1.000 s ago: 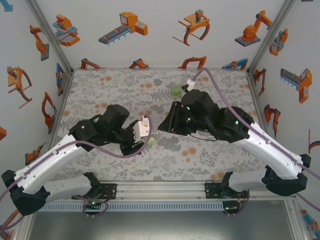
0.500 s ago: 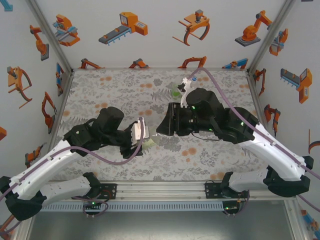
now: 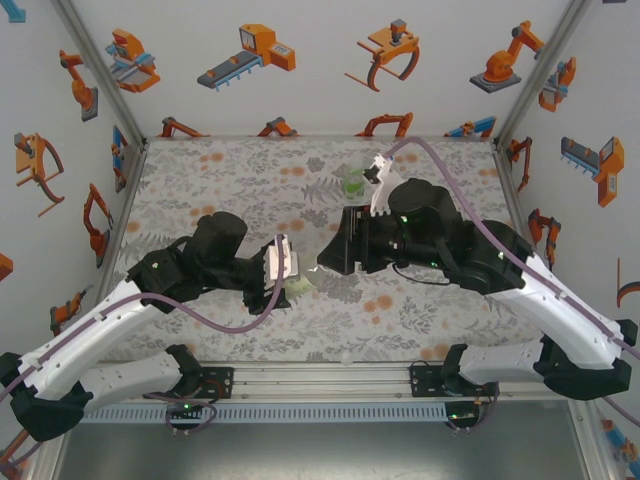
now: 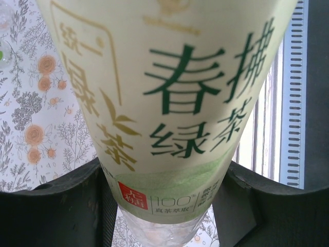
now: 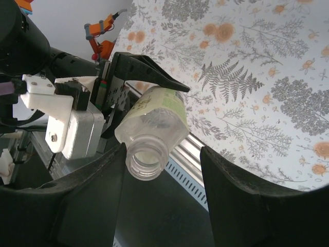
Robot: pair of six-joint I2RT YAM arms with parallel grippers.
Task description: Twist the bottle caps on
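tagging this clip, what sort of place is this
Probably a robot test cell in a lab: orange robot stickers on white walls, aluminium frame posts, and a left arm and right arm bolted at a floral-covered table.

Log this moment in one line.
left gripper: shut on bottle | right gripper: open at its neck | bottle: uncapped

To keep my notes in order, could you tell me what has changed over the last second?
The left arm barely moved, the left gripper keeping the pale bottle clamped. The right arm edged outward; the right gripper stands open by that bottle's uncapped mouth. The green bottle at the back stayed put.
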